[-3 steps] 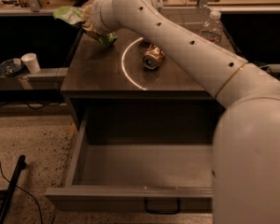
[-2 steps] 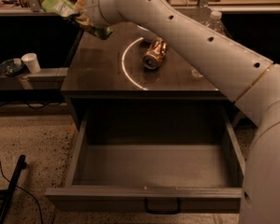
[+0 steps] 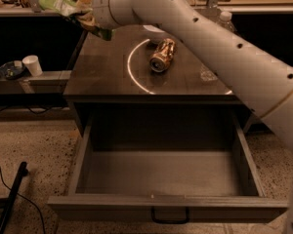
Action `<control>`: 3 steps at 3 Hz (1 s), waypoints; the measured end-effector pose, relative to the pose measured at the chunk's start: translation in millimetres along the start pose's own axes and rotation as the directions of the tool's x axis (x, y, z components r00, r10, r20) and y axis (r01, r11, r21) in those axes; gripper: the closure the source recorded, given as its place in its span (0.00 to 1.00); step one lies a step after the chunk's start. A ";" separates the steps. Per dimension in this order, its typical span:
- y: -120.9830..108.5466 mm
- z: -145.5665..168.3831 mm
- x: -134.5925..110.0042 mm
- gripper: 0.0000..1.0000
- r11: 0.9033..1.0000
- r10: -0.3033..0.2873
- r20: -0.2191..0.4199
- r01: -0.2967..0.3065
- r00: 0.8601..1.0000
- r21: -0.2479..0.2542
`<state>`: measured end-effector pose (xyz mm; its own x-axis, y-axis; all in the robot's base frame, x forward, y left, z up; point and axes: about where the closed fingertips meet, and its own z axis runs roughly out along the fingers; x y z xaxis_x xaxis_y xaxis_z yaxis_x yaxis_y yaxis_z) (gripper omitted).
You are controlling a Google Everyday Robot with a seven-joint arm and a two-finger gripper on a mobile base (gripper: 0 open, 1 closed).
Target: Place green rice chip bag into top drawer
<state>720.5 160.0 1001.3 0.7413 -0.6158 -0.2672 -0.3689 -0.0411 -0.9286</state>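
The green rice chip bag (image 3: 57, 3) is crumpled and light green, held in the air above the table's back left corner. My gripper (image 3: 89, 19) is at the end of the white arm, shut on the bag's right end. Part of the bag shows below the wrist. The top drawer (image 3: 166, 204) is pulled wide open under the table, its inside bare, with the dark handle (image 3: 170, 216) centred on the front panel. The gripper is well behind and left of the drawer.
A copper-coloured can (image 3: 162, 56) lies on its side on the dark tabletop (image 3: 102, 74), inside a bright ring of light. A clear bottle (image 3: 225, 20) stands at the back right. A white cup (image 3: 32, 65) sits on a ledge to the left. A black pole (image 3: 10, 199) lies on the floor.
The gripper has lifted the bag up and to the left, away from the tabletop. The can and the drawer have not moved.
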 end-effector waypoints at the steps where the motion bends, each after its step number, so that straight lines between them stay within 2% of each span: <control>1: 18.8 -47.0 -34.5 1.00 1.000 -0.029 0.085 0.029 0.996 0.002; 2: 52.0 -92.0 -62.8 1.00 0.999 -0.006 0.180 0.012 0.984 -0.031; 3: 49.8 -127.2 -41.8 1.00 1.000 0.012 0.137 -0.011 0.991 -0.007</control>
<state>599.8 83.6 999.0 0.8067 -0.5026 -0.3109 -0.3808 -0.0398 -0.9238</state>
